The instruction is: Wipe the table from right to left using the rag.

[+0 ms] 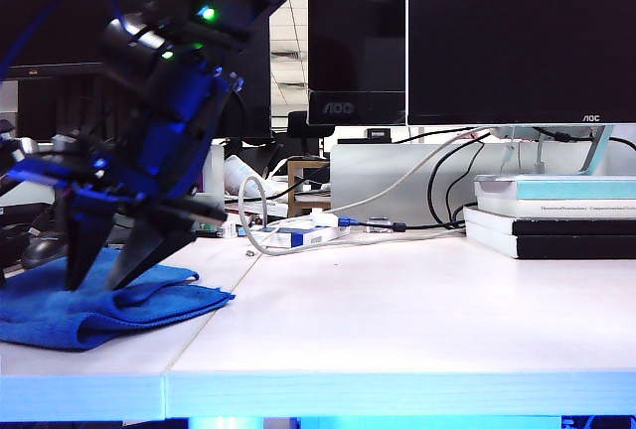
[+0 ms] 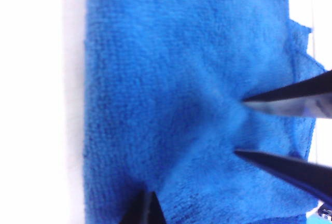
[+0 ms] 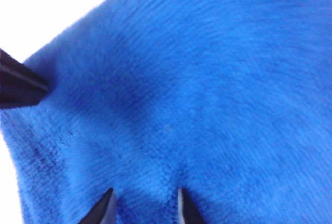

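The blue rag (image 1: 60, 315) lies crumpled at the far left of the white table (image 1: 397, 320). Both grippers are over it. My right arm reaches across from above, and my right gripper (image 1: 96, 285) (image 3: 144, 203) stands open with its two tips resting apart on the cloth and nothing between them. My left gripper (image 2: 145, 211) is shut, its tips pressed together into a pucker of the rag (image 2: 171, 79) near its edge. The left wrist view also shows the right gripper (image 2: 239, 125) spread on the cloth. In the right wrist view the left fingers (image 3: 23, 86) come in at the rag's (image 3: 207, 79) border.
A stack of books (image 1: 566, 215) sits at the back right. Dark monitors (image 1: 517, 42) stand behind it, with cables and a small adapter (image 1: 318, 230) at the back centre. The table's front edge (image 1: 397, 389) runs close below the rag. A thin seam (image 1: 214, 315) crosses the table just right of the rag.
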Tool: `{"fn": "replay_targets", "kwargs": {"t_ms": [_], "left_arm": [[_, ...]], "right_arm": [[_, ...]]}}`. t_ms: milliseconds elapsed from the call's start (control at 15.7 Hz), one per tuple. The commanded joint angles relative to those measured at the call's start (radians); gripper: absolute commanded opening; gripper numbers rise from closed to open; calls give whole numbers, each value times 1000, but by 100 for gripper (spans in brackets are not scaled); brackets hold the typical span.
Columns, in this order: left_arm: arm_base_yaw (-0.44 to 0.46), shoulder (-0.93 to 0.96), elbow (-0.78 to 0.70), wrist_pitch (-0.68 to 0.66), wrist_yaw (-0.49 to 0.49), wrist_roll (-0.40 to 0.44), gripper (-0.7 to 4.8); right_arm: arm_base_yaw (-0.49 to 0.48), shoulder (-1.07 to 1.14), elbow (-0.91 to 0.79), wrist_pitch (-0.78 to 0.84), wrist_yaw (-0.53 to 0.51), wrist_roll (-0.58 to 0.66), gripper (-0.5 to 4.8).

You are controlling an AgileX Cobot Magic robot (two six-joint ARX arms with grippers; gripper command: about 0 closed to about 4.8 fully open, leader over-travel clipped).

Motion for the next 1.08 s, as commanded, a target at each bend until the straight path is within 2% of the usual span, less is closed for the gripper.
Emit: {"fn": "replay_targets", "kwargs": {"t_ms": [64,318,508,762,953,1080], "left_arm": [[1,0,-2,23,1,3,-6],[1,3,-4,36,0,3,-6],[1,17,-6,46,-5,3,-6],[0,113,-6,44,-18,3,-6],[0,156,-6,37,-29,3,-6],[0,156,-6,37,-72,3,-6]], "right_arm": [[-5,-11,2,6,-63,1,158],[-5,-16,2,7,-81,1,158],[-5,-20,2,14,-139,1,158],[-7,-41,6,14,-149,1,158],[-16,-41,72,-22,-175,1,158],[-24,-42,134,-48,-182,1,158]]}}
